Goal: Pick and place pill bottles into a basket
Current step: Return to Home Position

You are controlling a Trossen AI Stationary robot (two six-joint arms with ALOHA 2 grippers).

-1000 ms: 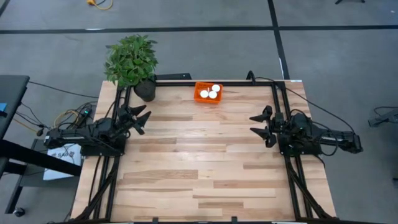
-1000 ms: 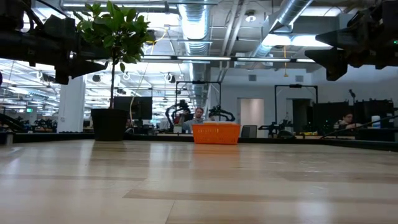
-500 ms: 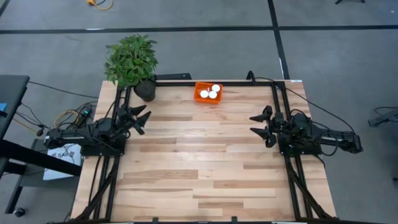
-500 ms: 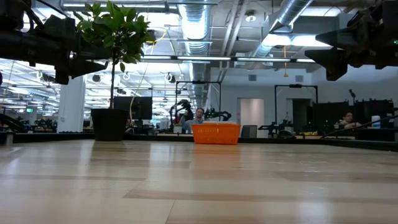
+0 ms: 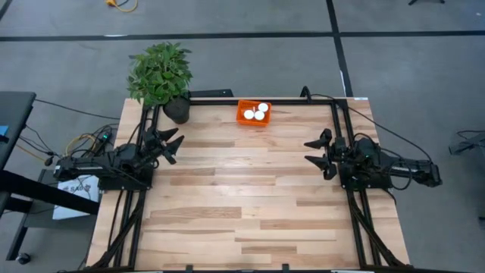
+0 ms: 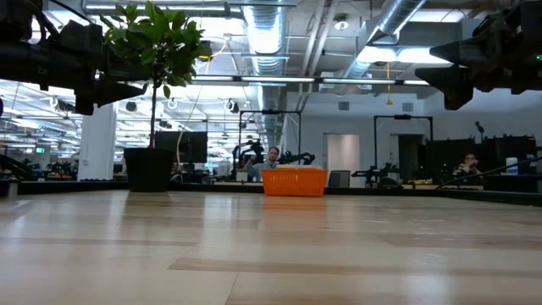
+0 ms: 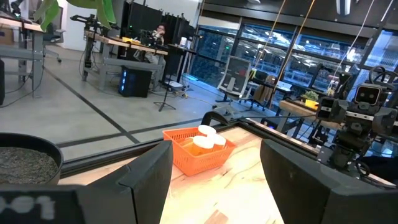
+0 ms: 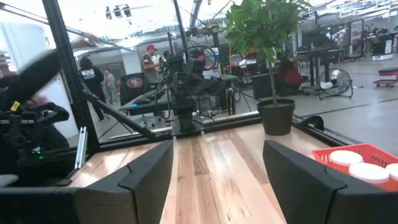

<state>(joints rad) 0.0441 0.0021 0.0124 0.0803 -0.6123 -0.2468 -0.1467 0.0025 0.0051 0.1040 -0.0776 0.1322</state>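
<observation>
The small bright orange rectangular plastic basket (image 5: 241,115) is found at the 12 o'clock edge of the pale wooden plank table (image 5: 242,197), just beside the green potted plant in its black pot (image 5: 161,74), which stands at about 11 o'clock. The small white round-topped pill bottles (image 5: 257,113) are recorded inside the basket; three white caps are made out from above, and a fourth cannot be confirmed. No white bottle is observed outside the basket in any view. The left gripper (image 5: 176,145) is held above the table at 9 o'clock, well apart from the basket, with its fingers spread and nothing between them. The right gripper (image 5: 311,151) is held at 3 o'clock, likewise spread and empty. The placing work is judged complete or very nearly so. Only the parking of both arms is judged outstanding, and both already appear drawn in to their own sides.
</observation>
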